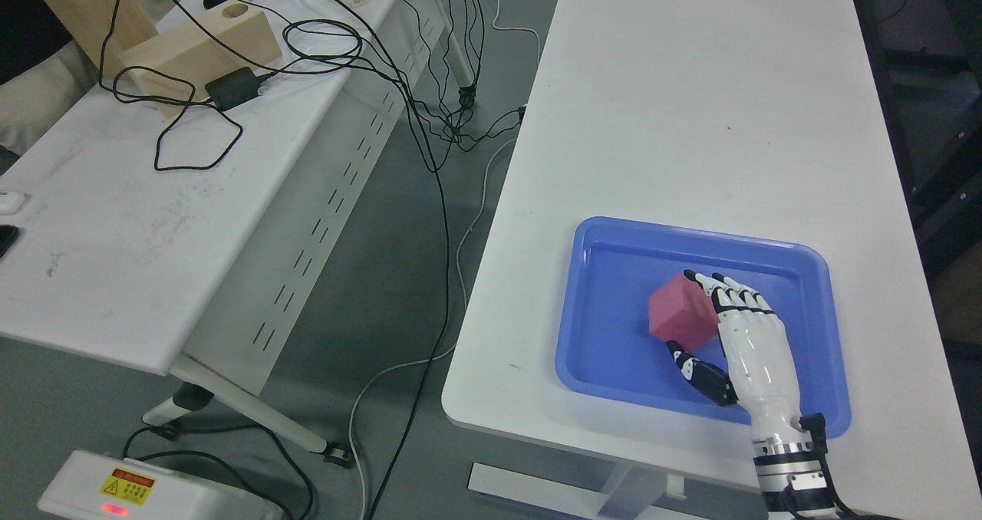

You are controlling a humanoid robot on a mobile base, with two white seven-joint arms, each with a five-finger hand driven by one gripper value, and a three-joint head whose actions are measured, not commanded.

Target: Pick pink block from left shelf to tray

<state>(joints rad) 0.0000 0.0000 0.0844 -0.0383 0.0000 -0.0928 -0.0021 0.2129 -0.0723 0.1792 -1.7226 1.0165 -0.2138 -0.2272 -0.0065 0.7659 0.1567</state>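
Head view shows our right hand [729,336], white with black fingertips, inside the shallow blue plastic tray [606,236] on the long white desk [690,83]. The fingers [717,284] are curled over the top right of the pink foam-like cube block [679,313] and the thumb is under its lower edge, so the hand is closed on the block. We cannot tell if the block already sits on the tray floor or is a little above it. We judge that the step is the release: we should bring the block down until it rests flat, then open all fingers together and lift the hand straight up, so that the thumb does not drag the block to the tray rim. We count one pink block, one tray and one hand in view; the left hand is not visible. A second white desk [115,221] with black cables [322,44] and a pale wooden block [199,44] stands well apart at the left.
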